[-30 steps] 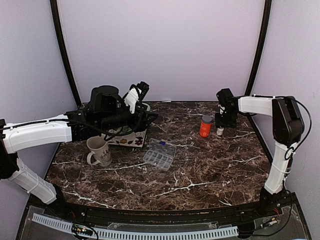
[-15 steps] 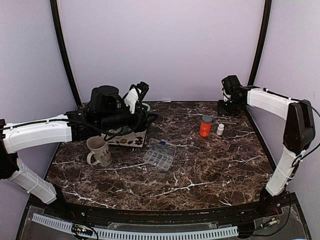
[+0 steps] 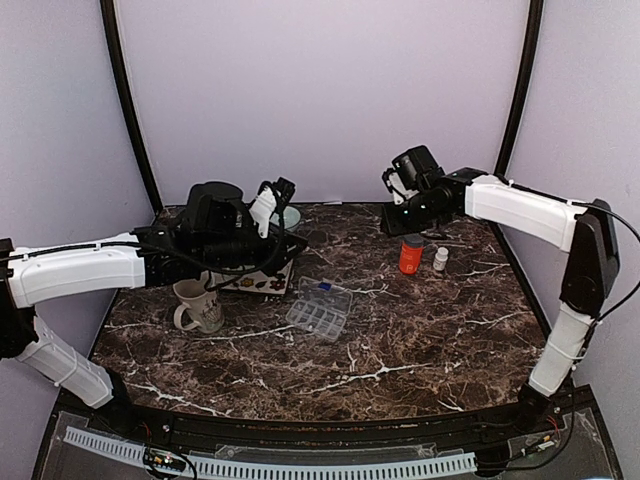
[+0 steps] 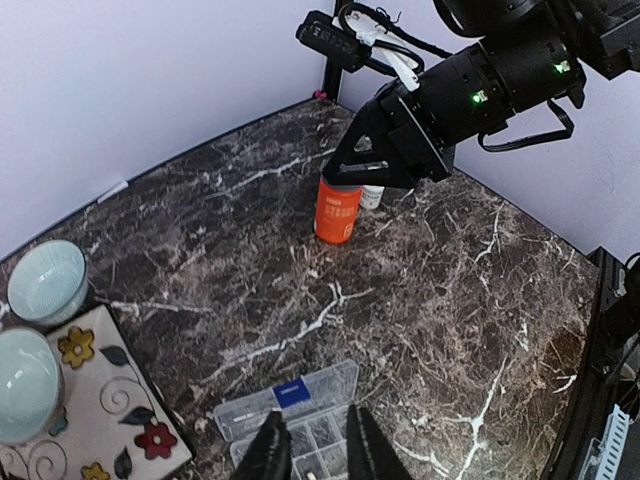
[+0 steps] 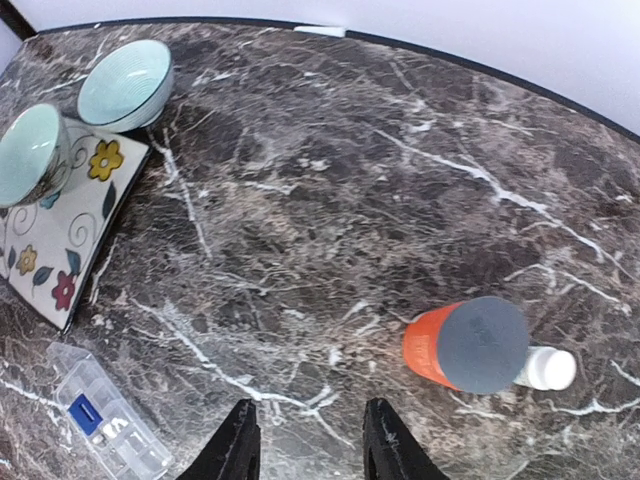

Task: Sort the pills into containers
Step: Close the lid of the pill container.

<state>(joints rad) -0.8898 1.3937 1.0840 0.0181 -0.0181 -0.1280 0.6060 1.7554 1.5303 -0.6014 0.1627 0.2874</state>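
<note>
The containers are the cells of a clear organiser box [image 3: 320, 309] with a blue label, lying mid-table. My left gripper [image 4: 315, 452] hovers over the box [image 4: 300, 400], open by a narrow gap, with nothing between its fingers. No pills can be told apart; only a pale speck shows in one cell. An orange bottle [image 3: 411, 254] with a grey cap stands at the back right, with a small white bottle [image 3: 441, 259] beside it. My right gripper [image 5: 312, 450] hangs open and empty above bare table, left of the orange bottle [image 5: 465, 347]. The box [image 5: 105, 420] lies far to its left.
A cream mug [image 3: 197, 303] stands left of the box. Behind it lies a floral tile [image 5: 70, 235] with one pale green bowl [image 5: 30, 152] on it and another bowl [image 5: 126, 83] beside it. Black frame posts rise at both back corners.
The right arm rose from beside the small white bottle, drew back to the right corner, then swung left to above the orange bottle. The left arm shifted only slightly.
</note>
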